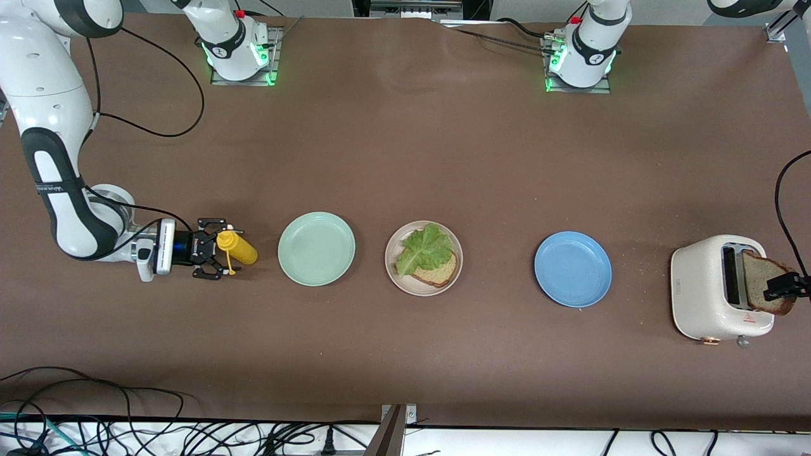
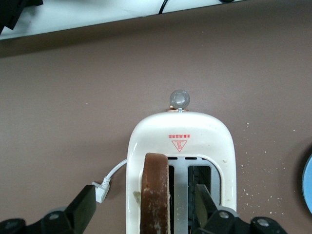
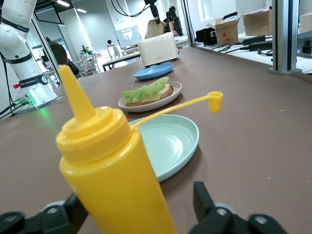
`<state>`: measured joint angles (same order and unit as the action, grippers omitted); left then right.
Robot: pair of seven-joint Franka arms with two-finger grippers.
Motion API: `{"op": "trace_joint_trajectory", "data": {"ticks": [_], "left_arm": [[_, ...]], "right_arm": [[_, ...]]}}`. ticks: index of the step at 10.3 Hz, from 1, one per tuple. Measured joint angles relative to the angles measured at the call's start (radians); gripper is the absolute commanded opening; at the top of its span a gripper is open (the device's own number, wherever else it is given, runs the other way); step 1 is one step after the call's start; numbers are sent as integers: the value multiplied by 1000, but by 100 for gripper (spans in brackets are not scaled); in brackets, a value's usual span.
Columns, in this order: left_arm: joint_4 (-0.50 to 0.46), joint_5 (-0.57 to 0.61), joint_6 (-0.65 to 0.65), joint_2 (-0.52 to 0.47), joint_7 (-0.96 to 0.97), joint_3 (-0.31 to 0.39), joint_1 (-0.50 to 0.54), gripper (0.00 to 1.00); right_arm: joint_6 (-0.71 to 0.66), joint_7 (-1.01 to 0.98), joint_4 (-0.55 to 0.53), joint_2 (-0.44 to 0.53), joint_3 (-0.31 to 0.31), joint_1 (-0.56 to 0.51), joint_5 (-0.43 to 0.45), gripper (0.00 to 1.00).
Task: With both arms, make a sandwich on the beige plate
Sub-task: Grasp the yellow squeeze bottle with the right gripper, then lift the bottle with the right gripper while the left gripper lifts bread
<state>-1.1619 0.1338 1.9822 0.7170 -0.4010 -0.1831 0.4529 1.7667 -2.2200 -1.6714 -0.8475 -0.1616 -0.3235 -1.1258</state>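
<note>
The beige plate [image 1: 396, 269] sits mid-table holding a bread slice [image 1: 440, 272] with a green lettuce leaf [image 1: 426, 249] on top. A second bread slice [image 1: 763, 282] stands in a slot of the white toaster [image 1: 700, 285] at the left arm's end. My left gripper [image 1: 782, 288] hangs over it, open. In the left wrist view its fingers [image 2: 83, 209] straddle that slice [image 2: 155, 190] with gaps on both sides. My right gripper [image 1: 218, 249] is open around a yellow squeeze bottle [image 1: 244, 252], and one finger [image 3: 204, 200] stands clear of the bottle [image 3: 112, 161].
A mint-green plate [image 1: 317, 248] lies between the bottle and the beige plate. A blue plate [image 1: 573, 268] lies between the beige plate and the toaster. The bottle's cap dangles on its tether [image 3: 214, 101]. Crumbs and a white plug [image 2: 101, 191] lie beside the toaster.
</note>
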Motion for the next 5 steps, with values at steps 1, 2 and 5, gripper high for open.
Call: {"op": "trace_joint_trajectory", "data": {"ticks": [1, 2, 5], "left_arm": [[-1, 0, 0, 3, 0, 0, 0, 22], [-1, 0, 0, 3, 0, -1, 0, 11], [-1, 0, 0, 3, 0, -2, 0, 0]], "right_arm": [[-1, 0, 2, 0, -4, 0, -2, 2], [-2, 6, 5, 0, -5, 0, -3, 0], [-3, 141, 29, 8, -6, 1, -1, 0]]}}
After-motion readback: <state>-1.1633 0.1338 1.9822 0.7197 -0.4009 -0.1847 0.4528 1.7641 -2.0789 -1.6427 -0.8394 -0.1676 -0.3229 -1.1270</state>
